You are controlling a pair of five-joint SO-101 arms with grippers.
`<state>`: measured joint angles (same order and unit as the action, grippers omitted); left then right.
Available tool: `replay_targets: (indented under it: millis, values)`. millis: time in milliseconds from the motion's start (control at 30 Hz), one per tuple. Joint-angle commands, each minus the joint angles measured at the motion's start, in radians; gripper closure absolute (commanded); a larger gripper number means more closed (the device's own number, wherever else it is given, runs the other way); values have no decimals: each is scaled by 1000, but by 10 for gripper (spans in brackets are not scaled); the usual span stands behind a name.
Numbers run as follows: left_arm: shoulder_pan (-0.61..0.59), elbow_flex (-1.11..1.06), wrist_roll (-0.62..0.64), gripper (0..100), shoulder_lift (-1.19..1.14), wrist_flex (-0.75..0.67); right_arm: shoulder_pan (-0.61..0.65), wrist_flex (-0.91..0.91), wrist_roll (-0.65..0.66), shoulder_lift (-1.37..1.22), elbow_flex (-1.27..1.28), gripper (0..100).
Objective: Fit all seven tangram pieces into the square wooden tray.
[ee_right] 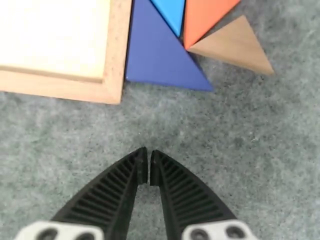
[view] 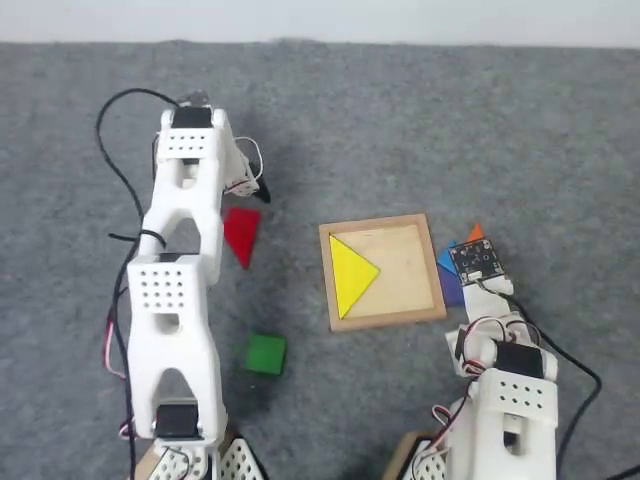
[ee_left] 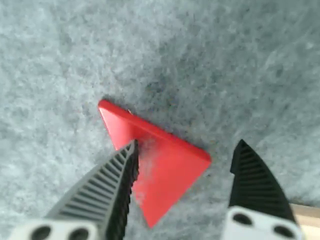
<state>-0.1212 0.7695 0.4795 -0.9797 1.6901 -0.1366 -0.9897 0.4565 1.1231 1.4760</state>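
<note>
Nearest the lens in the left wrist view, the left gripper [ee_left: 188, 143] hangs with its jaws spread wide over the red triangle [ee_left: 162, 172]. One ribbed finger [ee_left: 122, 175] sits over the piece's face; the other stands just off its far corner. Nothing is held.

The red triangle lies flat on the grey felt [view: 420, 120], well apart from the square wooden tray [view: 380, 222]. The yellow triangle [view: 350, 272] is already in the tray, against one side. The green square [view: 265, 354] lies loose on the felt.

The right gripper [ee_right: 149, 151] is clenched on nothing, low over the felt near the tray's corner. Beside the tray's rim [ee_right: 117, 60] cluster the dark blue triangle [ee_right: 157, 57], the light blue piece [ee_right: 170, 12], the orange piece [ee_right: 205, 15] and the tan triangle [ee_right: 235, 47].

We judge the red piece thin, stiff and light, with smooth faces likely to slip. Lying flat, it offers only its low edges. We would straddle it, with one finger on the long edge and one near the opposite corner, and press the tips into the felt before closing.
</note>
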Motion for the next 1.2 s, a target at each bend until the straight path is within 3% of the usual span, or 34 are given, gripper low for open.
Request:
replay_targets:
  millis: [0,400,567,800,967,1167]
  values:
    - [-52,-1,-43,724,-55,68,7,15,-9,25,-21,968]
    - [-48,-136,-80,742,38,34,7,16,-9,25,-23,968]
    - [49,-208,-173,776,51,40,8,16,-9,25,-23,968]
    - [158,-211,-408,814,95,54,4,15,-9,25,-21,968]
    - [161,-300,-562,816,282,64,5,16,-9,25,-21,968]
    - [199,-653,-707,811,744,0,8,19,-9,25,-21,968]
